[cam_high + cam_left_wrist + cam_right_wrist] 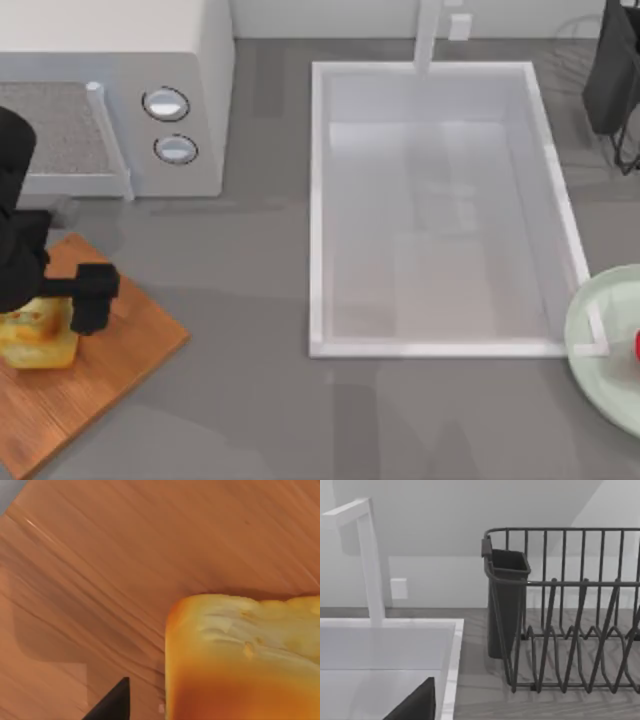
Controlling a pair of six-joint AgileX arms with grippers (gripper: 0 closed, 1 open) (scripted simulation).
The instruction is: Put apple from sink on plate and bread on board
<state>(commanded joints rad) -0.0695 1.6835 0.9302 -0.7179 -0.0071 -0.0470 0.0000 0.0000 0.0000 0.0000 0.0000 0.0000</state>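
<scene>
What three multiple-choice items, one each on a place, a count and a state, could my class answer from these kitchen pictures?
1. Where does the bread lie?
A. in the sink
B. on the board
C. on the plate

2. How many knobs does the microwave show?
A. two
B. four
C. none

3. What is the state of the sink?
A. piled with dishes
B. holds a loaf
C. empty

Answers: 1 B, wood grain lies under the loaf; 2 A, two round knobs show; 3 C, its bottom is bare.

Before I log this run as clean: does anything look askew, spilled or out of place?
Nothing stands out. The bread sits on the board under the left gripper, the apple lies on the plate, and the sink holds nothing. The right arm is parked by the dish rack.
</scene>
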